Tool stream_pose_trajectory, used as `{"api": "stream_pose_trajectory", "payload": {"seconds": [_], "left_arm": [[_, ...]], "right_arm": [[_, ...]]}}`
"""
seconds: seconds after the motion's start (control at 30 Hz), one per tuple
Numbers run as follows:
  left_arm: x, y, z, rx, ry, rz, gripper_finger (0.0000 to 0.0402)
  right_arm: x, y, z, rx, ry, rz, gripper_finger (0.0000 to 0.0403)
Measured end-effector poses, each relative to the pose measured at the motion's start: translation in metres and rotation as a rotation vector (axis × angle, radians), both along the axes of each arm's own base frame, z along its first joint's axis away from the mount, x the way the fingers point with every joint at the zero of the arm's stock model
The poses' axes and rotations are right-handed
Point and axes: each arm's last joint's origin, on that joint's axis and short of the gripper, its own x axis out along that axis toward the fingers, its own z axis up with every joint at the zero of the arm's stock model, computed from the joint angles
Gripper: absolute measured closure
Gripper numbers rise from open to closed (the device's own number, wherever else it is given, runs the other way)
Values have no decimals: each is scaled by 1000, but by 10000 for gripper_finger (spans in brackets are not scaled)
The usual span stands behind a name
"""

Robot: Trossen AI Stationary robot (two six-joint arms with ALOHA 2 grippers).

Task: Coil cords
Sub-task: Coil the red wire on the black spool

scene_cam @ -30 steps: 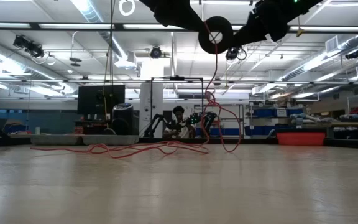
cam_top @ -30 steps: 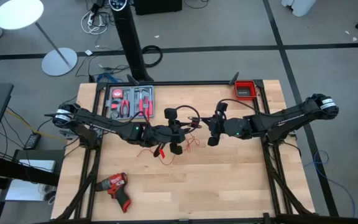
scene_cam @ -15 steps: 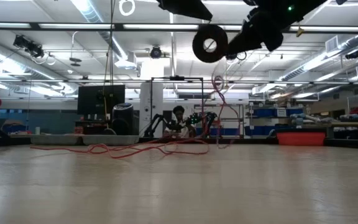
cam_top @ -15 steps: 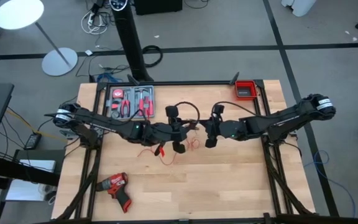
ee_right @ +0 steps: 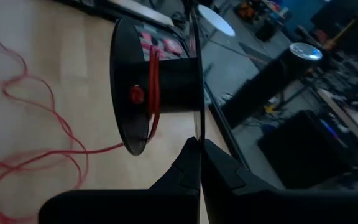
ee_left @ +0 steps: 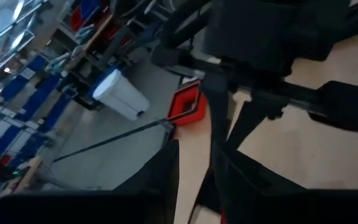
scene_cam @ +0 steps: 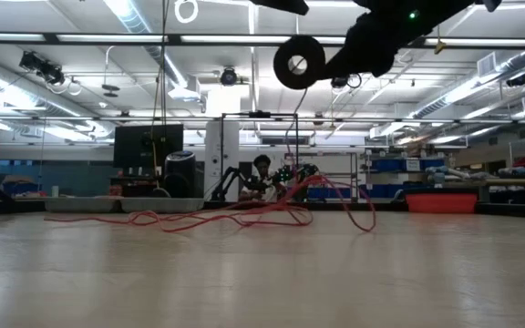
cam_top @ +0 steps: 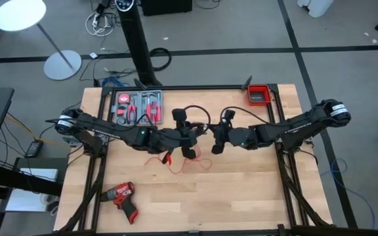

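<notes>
High view: both arms meet over mid-table

Red wire (cam_top: 176,162) sprawls loosely on the wood below the grippers, its tangle stretched across the table; in the right wrist view one strand wraps a black spool (ee_right: 157,84) whose axis lies level, flanges on edge; black cable (cam_top: 199,113) arcs between the arms; right gripper (cam_top: 220,134) has its fingers pinched together at the spool's flange rim; left gripper (cam_top: 184,136) stands partly open, holding the spool's other side.
</notes>
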Motion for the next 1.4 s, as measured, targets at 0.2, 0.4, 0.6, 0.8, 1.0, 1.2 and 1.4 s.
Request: {"api": "stream_pose_trajectory", "payload": {"seconds": [0.2, 0.4, 0.6, 0.8, 1.0, 1.2, 1.4], "left_arm": [[-4, -5, -5, -67, 46, 16, 300], [-7, -5, -18, -128, 60, 42, 300], [-8, -5, -21, -148, 71, 55, 300], [-6, -4, -20, -246, 44, -10, 300], [-3, 4, -21, -349, -11, 27, 300], [4, 13, -27, -416, -58, 78, 300], [10, 17, -19, -493, -139, -11, 300]], "right_arm": [[-10, 10, 8, -121, 39, -20, 403], [-26, 18, 24, -149, 6, 4, 403], [-41, 25, 36, -166, -28, -13, 403], [-41, 26, 45, -133, -114, -16, 403], [-37, 24, 53, -92, -222, -36, 403], [-36, 25, 60, -73, -289, -28, 403], [-36, 25, 61, -68, -299, -27, 403]]}}
